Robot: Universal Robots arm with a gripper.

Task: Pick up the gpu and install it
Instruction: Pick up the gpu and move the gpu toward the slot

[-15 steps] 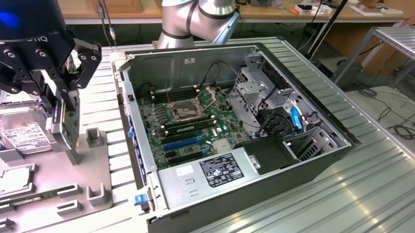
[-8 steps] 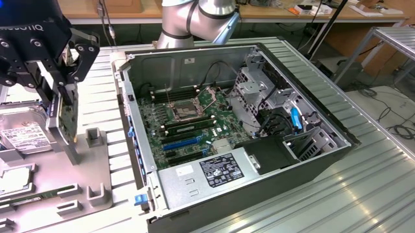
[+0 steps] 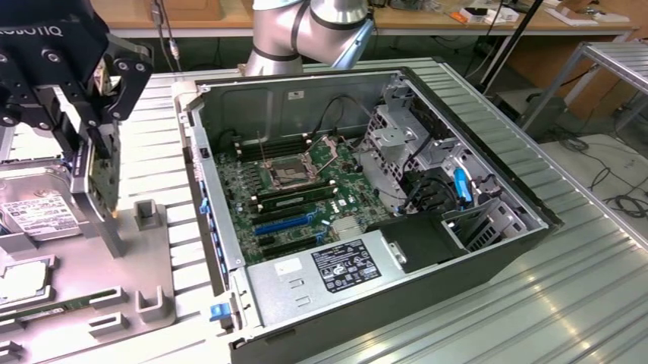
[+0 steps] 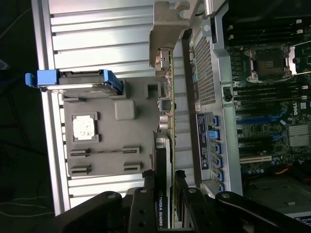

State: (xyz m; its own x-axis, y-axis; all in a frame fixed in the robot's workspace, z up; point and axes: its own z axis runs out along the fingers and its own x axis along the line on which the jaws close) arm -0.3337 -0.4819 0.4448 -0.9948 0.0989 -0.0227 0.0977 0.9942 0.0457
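Right now my black two-fingered tool [image 3: 89, 155] is closed narrowly on the gpu [image 3: 99, 186], a thin green circuit card with a black cooler block. I hold it on edge over the grey moulded parts tray [image 3: 152, 265] at the exterior view's left. In the wrist view my fingers [image 4: 146, 189] pinch the card [image 4: 165, 121] from both faces near the end with the cooler. The silver metal end bracket [image 4: 167, 29] sticks out at the far end. I cannot tell whether the lower edge is clear of the tray's holder.

The open black computer case [image 3: 486, 250] lies on its side on the ribbed metal table [image 3: 567, 303], just beside the tray. Its green motherboard [image 3: 294, 182] faces up, and the blue expansion slots [image 3: 278, 224] sit near the case wall closest to me.

My grip is at one end, so I judge the long free end could sag or twist if I move sharply. The card would then reach the slot crooked. The bracket could catch on the case's grey metal side wall [image 3: 208, 189] on the way over. If the lower edge is not free of the holder, a sideways pull could jam it or drag the tray. The silver boxy hard drive with a white label [image 3: 36, 216] stands near the card, and a swing could knock it. Pressing down off-line would stress the board's edge contacts.
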